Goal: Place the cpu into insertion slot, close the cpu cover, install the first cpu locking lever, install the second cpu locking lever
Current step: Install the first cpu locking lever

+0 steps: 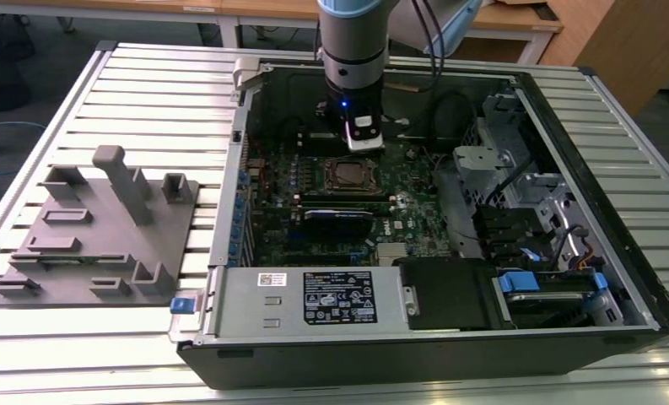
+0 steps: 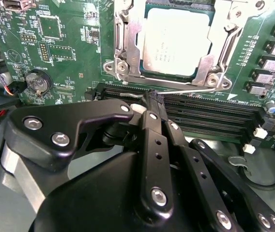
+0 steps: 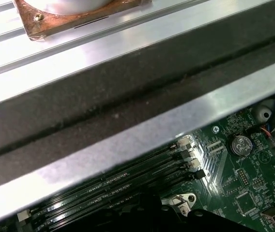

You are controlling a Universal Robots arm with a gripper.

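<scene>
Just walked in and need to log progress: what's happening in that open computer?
A robot arm's gripper is down inside the open computer case, fingers closed at a thin locking lever beside the insertion slot. The cpu already sits in the slot, and the cpu cover is down around it.

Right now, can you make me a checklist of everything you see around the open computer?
Surface: ribbed metal table, computer case lying open on it.
Job's things: cpu sits in the insertion slot; cpu cover closed over it; a thin locking lever lies along its edge.
Clutter: grey fixture block beside the case.
Grippers: gripper closed, tips at the lever.
Cables: red and black wires near the coin battery.
Surroundings: wooden desks behind.
</scene>
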